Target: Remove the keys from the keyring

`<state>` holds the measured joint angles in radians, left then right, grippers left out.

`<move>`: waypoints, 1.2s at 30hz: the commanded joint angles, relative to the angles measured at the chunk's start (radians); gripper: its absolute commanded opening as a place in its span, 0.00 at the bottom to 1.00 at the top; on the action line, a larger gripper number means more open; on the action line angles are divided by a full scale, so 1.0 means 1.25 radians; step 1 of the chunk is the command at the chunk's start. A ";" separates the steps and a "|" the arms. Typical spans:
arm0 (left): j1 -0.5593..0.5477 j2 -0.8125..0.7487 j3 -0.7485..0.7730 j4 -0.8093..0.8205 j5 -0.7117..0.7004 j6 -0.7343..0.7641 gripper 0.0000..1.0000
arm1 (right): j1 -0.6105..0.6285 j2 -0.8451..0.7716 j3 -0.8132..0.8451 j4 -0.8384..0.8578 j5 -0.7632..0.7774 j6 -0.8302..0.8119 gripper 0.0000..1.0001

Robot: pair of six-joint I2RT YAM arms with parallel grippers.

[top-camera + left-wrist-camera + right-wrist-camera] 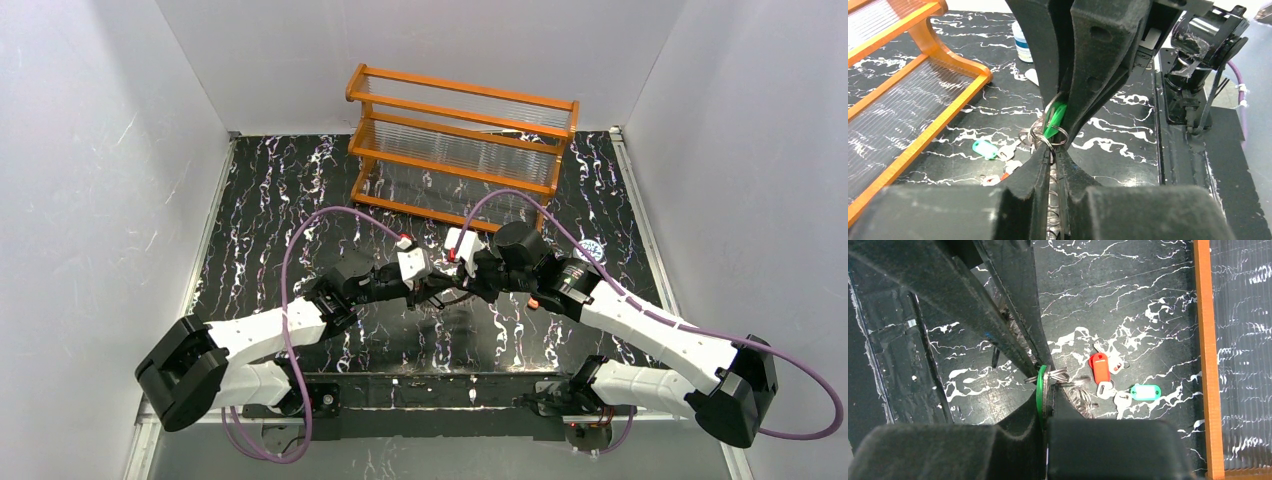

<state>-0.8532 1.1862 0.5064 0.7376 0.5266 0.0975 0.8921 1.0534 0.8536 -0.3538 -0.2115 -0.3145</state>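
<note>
Left claw (1052, 157) pinches keyring (1047, 133), right claw (1046, 407) green key (1040, 386); top view hides both.

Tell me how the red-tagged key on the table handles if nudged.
The red-tagged key lies flat, so it would probably slide, not roll. Small and plastic-headed, it is likely light.

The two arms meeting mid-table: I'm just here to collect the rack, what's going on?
They are taking keys off a keyring. The right end effector is clamped on a green key, and the left end effector pinches the silvery keyring it hangs from, both held above the table. A red key and a teal key lie on the table, apart from that bunch.
</note>
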 commanded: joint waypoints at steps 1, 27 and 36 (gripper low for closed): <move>-0.005 -0.023 0.004 0.025 -0.027 0.028 0.02 | -0.001 -0.013 0.033 0.009 0.007 0.017 0.01; -0.050 -0.143 -0.127 0.084 0.018 0.206 0.00 | -0.082 0.085 0.140 -0.229 -0.170 0.041 0.01; -0.069 -0.210 -0.158 0.083 -0.005 0.285 0.00 | -0.082 0.064 0.146 -0.242 -0.168 -0.020 0.01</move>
<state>-0.9222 0.9916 0.3290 0.8078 0.5106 0.3882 0.8043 1.1713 0.9855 -0.6498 -0.4374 -0.2852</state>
